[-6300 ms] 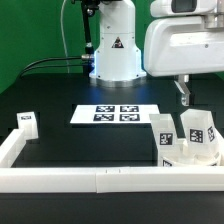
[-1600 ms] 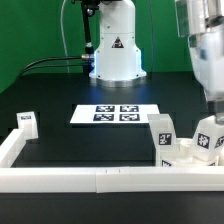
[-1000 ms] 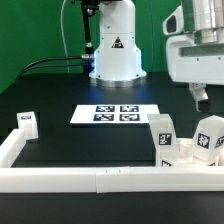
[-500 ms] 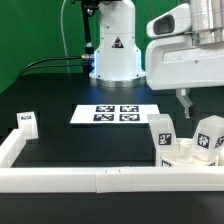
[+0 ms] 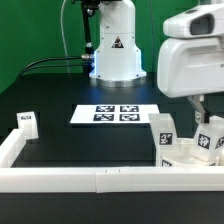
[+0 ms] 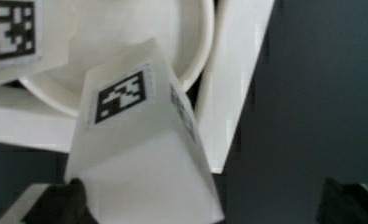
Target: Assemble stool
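Exterior view's lower right shows the white plastic stool parts crowded into the corner of the long white border rail point(image 5: 100, 178) on the black table point(image 5: 60, 145). At least one leg is joined to the seat. Two chunky rectangular legs stand there, each with a black-and-white square tag: one point(image 5: 162, 135) towards the middle, the other point(image 5: 210, 140) at the frame's right edge. I cannot sort out the low white shapes between them from this view. A third tagged white block point(image 5: 25, 122) sits against the rail at the exterior view's left, well apart from the rest. The flat white marker board point(image 5: 117, 114) lies mid-frame with nothing on it.

In the wrist view, one leg point(image 6: 145, 150) tilts across the curved rim of the round shallow seat disc point(image 6: 190, 40). Whether it rests inside the disc or only leans on it I cannot tell.

The two-finger gripper point(image 6: 202, 205) is spread wide. Its dark fingertips point(image 6: 350, 200) flank that leg, and it holds nothing. Outside, one finger point(image 5: 197, 108) hangs just above the right-hand leg.
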`<state>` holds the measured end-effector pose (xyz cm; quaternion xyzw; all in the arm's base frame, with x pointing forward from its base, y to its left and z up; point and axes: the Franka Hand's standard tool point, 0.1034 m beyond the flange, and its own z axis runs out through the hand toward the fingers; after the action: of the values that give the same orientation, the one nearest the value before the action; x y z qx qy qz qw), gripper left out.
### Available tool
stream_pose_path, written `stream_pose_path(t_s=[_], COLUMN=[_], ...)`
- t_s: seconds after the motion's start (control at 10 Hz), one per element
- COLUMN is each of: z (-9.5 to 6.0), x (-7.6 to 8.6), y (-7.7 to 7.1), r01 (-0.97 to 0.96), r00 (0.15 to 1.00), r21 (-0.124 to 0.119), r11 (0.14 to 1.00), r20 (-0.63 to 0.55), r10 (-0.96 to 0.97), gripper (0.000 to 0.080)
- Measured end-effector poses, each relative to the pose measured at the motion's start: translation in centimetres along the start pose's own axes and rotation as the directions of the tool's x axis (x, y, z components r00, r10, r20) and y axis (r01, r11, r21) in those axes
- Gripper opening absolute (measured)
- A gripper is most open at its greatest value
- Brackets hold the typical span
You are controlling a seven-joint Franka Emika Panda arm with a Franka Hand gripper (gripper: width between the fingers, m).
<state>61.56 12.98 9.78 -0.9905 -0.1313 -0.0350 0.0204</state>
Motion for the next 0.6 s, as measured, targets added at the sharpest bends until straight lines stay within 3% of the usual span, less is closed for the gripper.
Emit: stream_pose_path(t_s=[0.4,0.6], z=[0.0,0.6], x=[-0.4,-0.7], y=[1.5,1.7], r01=[0.257,0.231], r00=[0.966,0.973], r21=[-0.041,-0.044], r11=[0.966,0.972], r20=[-0.004,0.014], r10=[-0.257,-0.23], gripper=[0.0649,0.0649])
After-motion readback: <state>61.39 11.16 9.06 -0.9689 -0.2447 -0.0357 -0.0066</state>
